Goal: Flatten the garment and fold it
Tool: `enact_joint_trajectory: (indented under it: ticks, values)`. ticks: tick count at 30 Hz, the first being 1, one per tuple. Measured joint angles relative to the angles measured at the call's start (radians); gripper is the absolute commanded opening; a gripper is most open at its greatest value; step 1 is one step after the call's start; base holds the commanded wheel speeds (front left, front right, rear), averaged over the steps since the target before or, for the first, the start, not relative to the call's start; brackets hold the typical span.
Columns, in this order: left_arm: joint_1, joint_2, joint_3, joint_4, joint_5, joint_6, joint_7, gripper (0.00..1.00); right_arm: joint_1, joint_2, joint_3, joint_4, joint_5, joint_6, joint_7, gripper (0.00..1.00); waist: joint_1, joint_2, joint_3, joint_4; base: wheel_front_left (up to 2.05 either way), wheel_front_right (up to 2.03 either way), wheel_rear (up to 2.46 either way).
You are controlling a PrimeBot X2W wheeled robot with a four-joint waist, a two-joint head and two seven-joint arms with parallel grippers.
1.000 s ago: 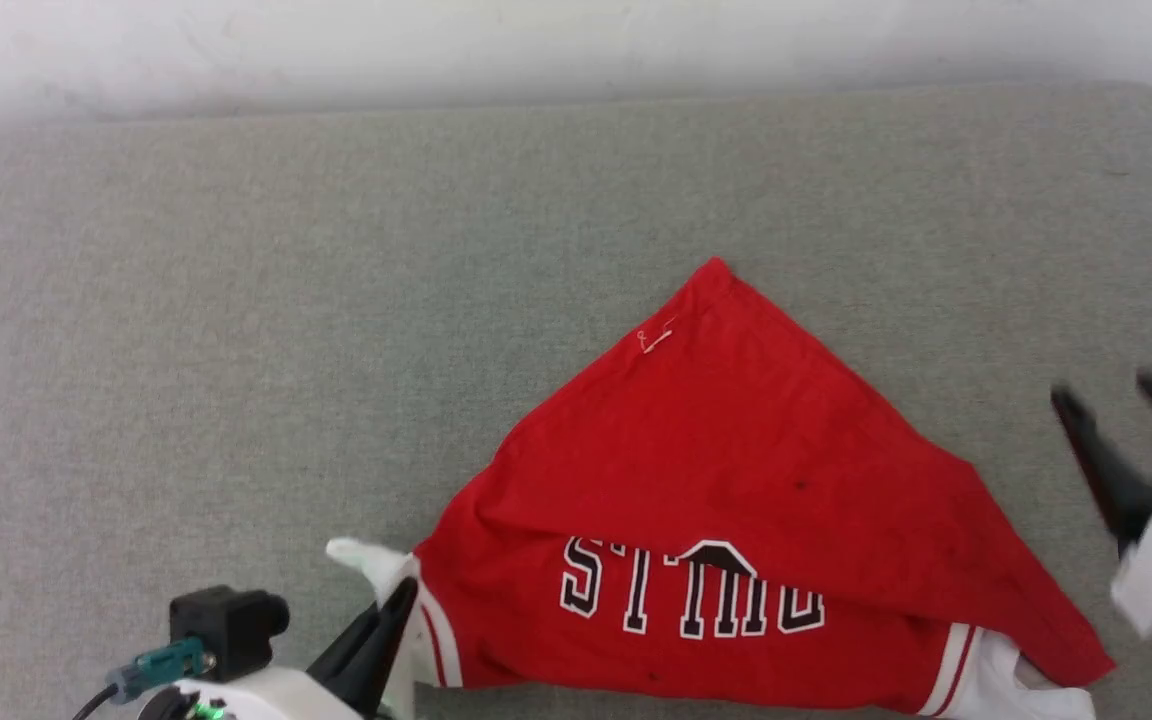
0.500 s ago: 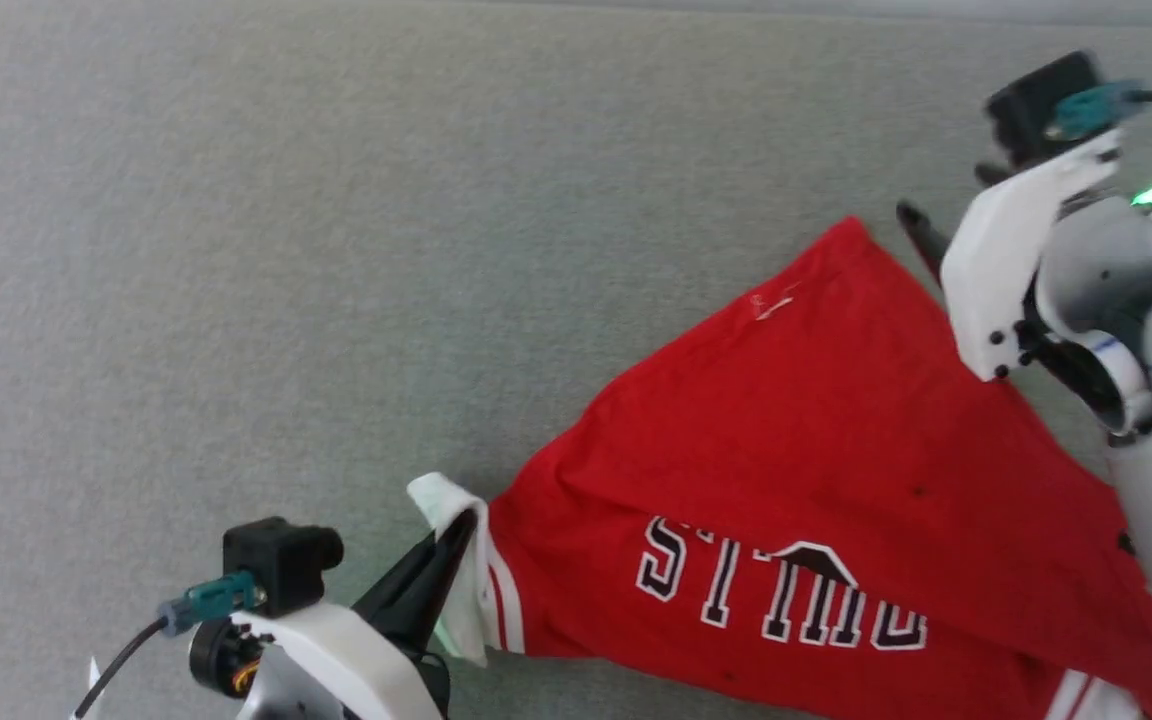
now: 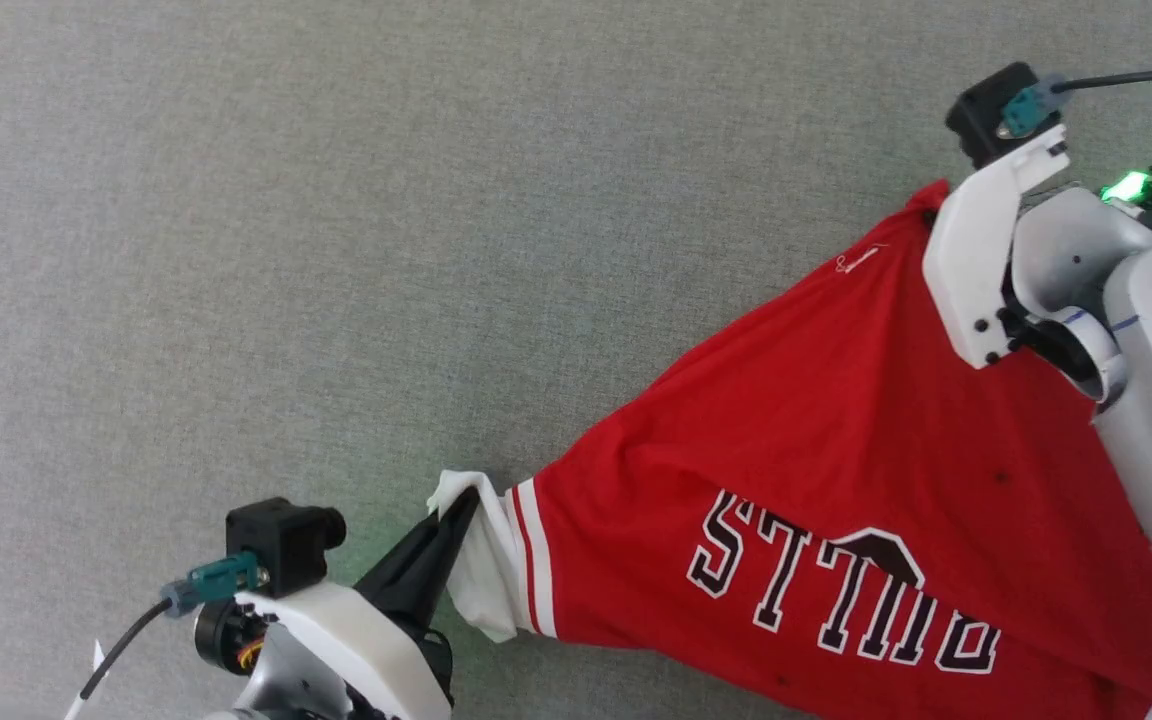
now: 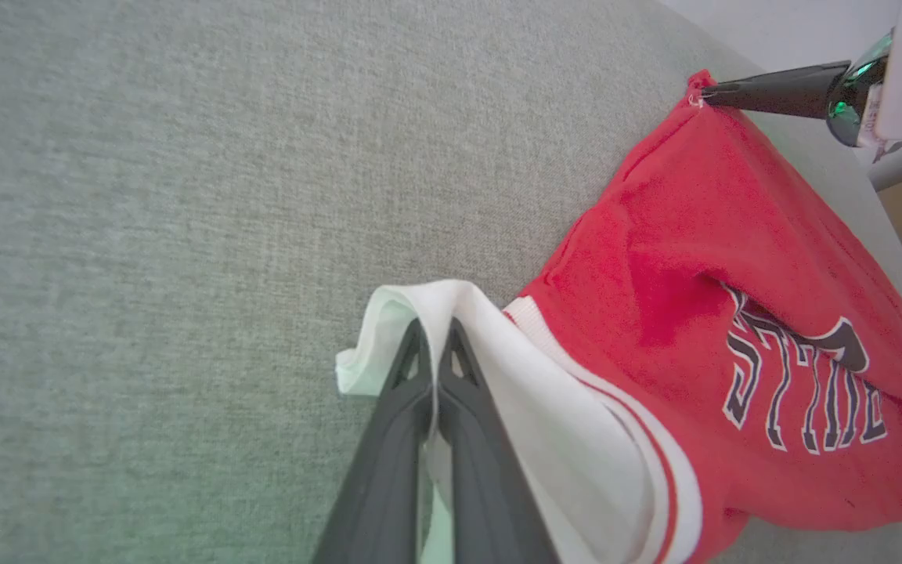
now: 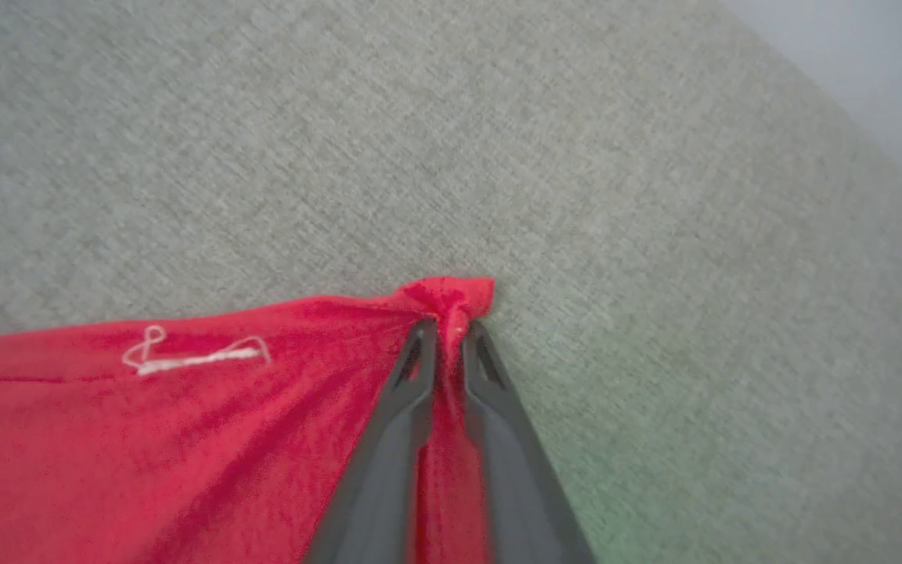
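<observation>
The garment [image 3: 816, 430], a red T-shirt with black-and-white block letters and a white striped sleeve [image 3: 491, 565], lies stretched across the grey cloth surface. My left gripper [image 3: 464, 505] is shut on the white sleeve, whose cloth wraps over its fingertips [image 4: 435, 341] in the left wrist view. My right gripper [image 5: 449, 329] is shut on the garment's far red corner [image 5: 451, 296], bunched between its tips. In the head view that corner [image 3: 928, 195] peeks out beside the right wrist, which hides the fingers. The left wrist view shows the right gripper's fingers [image 4: 764, 92] at the same corner.
The grey cloth surface [image 3: 336, 250] spreads wide and bare to the left and beyond the garment. A pale wall and the surface's far edge [image 4: 811, 31] show at the top right of the left wrist view. A white thread loop [image 5: 193, 356] sits on the red cloth.
The head camera has shifted. My right gripper, open beside the garment a second ago, reached the far red corner and shut on it. The left gripper kept its hold on the sleeve.
</observation>
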Motion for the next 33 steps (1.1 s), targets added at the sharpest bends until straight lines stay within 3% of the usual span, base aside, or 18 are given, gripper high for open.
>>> enact_joint_trajectory:
  ticks: [7, 12, 20, 26, 33]
  values:
    - [-0.007, 0.005, 0.018, 0.0, 0.008, 0.004, -0.035, 0.0, -0.01, 0.005, 0.02, 0.037, 0.029, 0.001, -0.101, 0.0, 0.0003, -0.0001, -0.024, -0.021, 0.0, 0.0, 0.0]
    - [-0.047, 0.009, 0.051, -0.002, 0.065, 0.048, -0.089, 0.0, 0.018, 0.012, -0.029, 0.028, 0.039, 0.0, -0.208, 0.0, 0.0003, -0.0001, -0.075, -0.051, 0.0, 0.0, 0.0]
    - [-0.198, 0.031, 0.113, 0.03, 0.225, 0.153, -0.186, 0.0, 0.1, 0.038, -0.153, -0.064, 0.042, 0.0, -0.329, 0.0, 0.0001, -0.0001, -0.197, -0.105, 0.0, 0.0, 0.0]
    - [-0.396, 0.035, 0.078, 0.133, 0.281, 0.149, -0.178, 0.0, 0.124, 0.06, -0.235, -0.109, 0.023, 0.0, -0.381, 0.0, 0.0, -0.0001, -0.303, -0.145, 0.0, 0.0, 0.0]
    - [-0.653, 0.04, 0.046, 0.311, 0.303, 0.11, -0.139, 0.0, 0.091, 0.107, -0.243, -0.121, -0.006, 0.0, -0.394, 0.0, -0.0001, -0.0001, -0.413, -0.193, 0.0, 0.0, 0.0]
